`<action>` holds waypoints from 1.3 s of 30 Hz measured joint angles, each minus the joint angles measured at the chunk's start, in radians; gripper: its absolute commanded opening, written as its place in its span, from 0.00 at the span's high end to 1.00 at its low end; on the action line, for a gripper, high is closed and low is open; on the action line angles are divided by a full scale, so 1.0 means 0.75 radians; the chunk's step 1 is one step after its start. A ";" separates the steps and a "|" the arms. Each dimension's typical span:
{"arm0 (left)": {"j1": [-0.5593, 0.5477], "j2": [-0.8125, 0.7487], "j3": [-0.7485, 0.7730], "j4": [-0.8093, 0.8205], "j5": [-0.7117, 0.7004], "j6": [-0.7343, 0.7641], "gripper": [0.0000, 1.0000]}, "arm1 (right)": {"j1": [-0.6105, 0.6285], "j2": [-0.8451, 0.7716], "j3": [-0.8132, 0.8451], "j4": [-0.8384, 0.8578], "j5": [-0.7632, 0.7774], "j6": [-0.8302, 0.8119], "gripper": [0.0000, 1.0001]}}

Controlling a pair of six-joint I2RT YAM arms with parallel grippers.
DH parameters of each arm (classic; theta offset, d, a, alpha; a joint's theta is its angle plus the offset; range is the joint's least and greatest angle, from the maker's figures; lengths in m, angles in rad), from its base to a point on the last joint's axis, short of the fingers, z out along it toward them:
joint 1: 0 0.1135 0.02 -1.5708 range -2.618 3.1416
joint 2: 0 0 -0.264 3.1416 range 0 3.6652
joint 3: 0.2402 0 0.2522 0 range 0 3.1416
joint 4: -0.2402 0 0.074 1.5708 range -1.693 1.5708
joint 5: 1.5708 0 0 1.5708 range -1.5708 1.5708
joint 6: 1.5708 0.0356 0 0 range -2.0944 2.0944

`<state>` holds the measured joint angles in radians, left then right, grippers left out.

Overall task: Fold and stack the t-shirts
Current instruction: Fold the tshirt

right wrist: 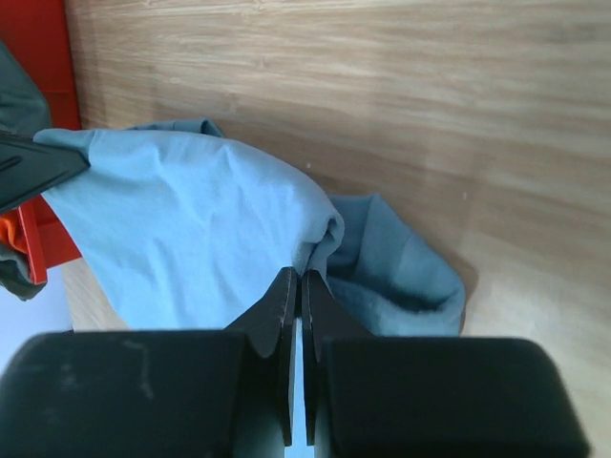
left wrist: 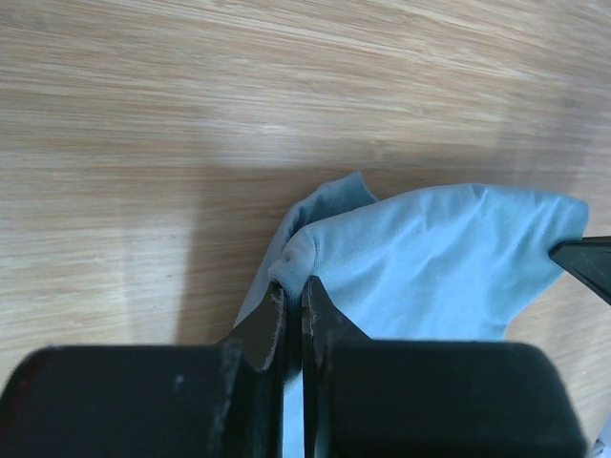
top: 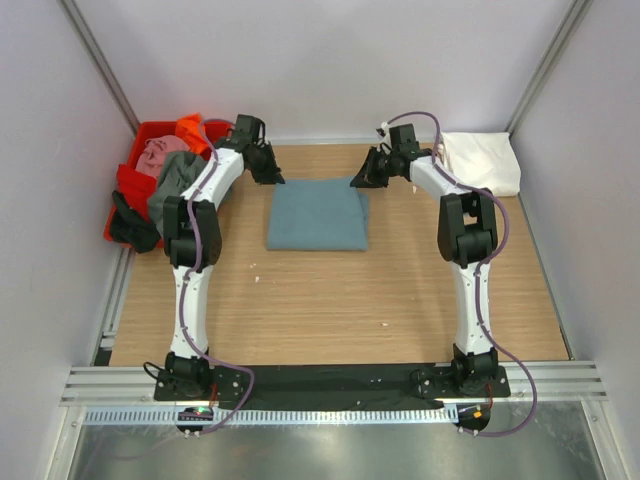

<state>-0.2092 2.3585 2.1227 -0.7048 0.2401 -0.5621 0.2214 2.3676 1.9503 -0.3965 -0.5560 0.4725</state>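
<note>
Holding, left: left end effector (left wrist: 294, 298) clamped shut on the far left corner of the blue t-shirt (top: 318, 215), with a bunched fold of cloth between the tips.
Holding, right: right end effector (right wrist: 298, 284) clamped shut on the far right corner, cloth doubled over at the pinch.
Blue t-shirt: lying mid-surface (top: 330, 300) as a rough rectangle between the two arms, puckered at both pinched corners.
Step in hand: judged to be a lift and straightening of the far edge by its corners, not yet a fold.
Doing it well: raise both corners together and level; hold the edge taut between the tips without stretching; keep it low; lay the edge down straight; let go only once flat.
Risks: uneven travel skewing the edge; a pinch catching only the top layer; the near edge dragging on the wood.
White t-shirt (top: 482, 162): folded at the far right, well apart, probably the base of the stack.
Red tub (top: 128, 182): far left, holding the grey-green shirt (top: 172, 185), pink shirt (top: 160, 152) and orange shirt (top: 192, 130), not yet folded.
</note>
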 measured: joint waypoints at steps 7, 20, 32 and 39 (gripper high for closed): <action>-0.008 -0.063 0.035 -0.072 0.046 0.030 0.99 | -0.001 -0.266 -0.127 -0.102 0.134 -0.015 0.99; -0.035 0.167 0.467 -0.174 0.159 0.039 0.16 | -0.047 -0.330 -0.319 -0.152 0.321 0.002 0.99; -0.052 0.069 0.204 -0.209 0.048 0.068 0.12 | -0.102 -0.256 -0.433 -0.140 0.461 0.052 0.89; -0.197 -0.299 -0.094 -0.171 -0.147 0.113 0.17 | -0.084 -0.338 -0.497 -0.132 0.625 0.033 0.29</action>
<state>-0.3573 2.1345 2.0525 -0.8330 0.1299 -0.4774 0.1581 2.1143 1.5772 -0.4953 -0.0875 0.4973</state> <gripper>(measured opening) 0.860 0.650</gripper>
